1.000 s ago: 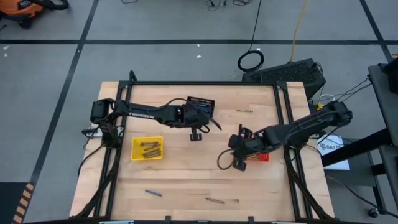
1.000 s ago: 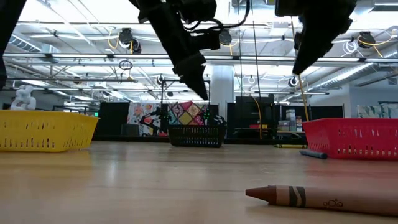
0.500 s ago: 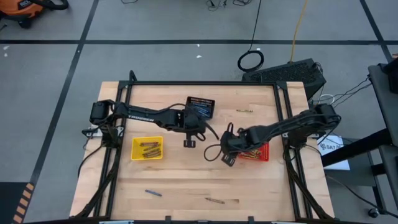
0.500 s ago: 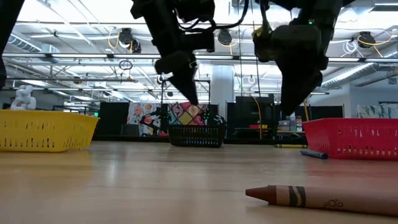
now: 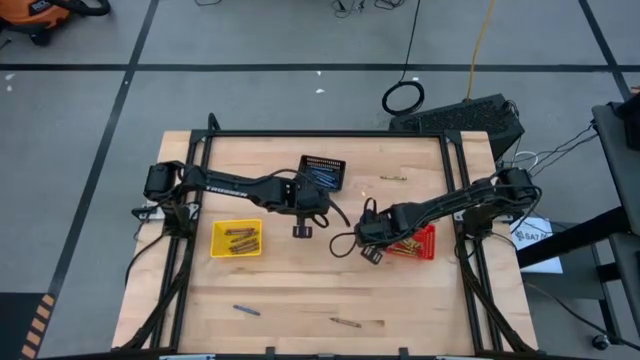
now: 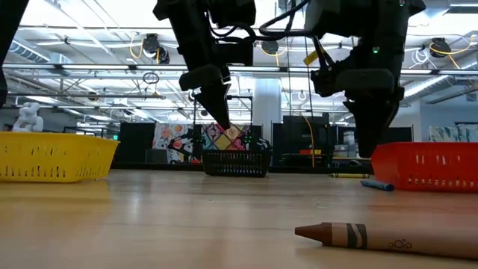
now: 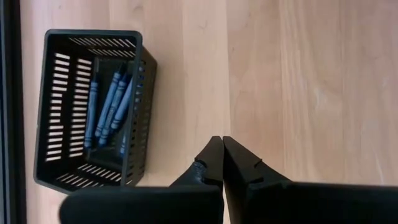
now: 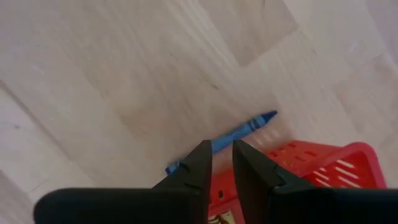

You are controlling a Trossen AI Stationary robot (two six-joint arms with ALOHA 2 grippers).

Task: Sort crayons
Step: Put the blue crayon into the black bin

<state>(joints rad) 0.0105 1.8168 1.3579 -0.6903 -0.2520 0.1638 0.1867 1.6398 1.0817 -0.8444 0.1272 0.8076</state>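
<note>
Jaws narrow on the right gripper (image 8: 221, 163), nothing held, so centre over the blue crayon (image 8: 231, 135) beside the red basket (image 8: 317, 167), lower right, before pinching.

Bright, even overhead light with soft shadows; the right wrist view looks washed-out and motion-blurred.

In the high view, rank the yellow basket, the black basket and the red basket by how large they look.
1. yellow basket, fully in view and clearly the widest.
2. black basket and red basket: unsure. Both are partly covered by the arms, so only part of each shows; no firm order between them.
</note>
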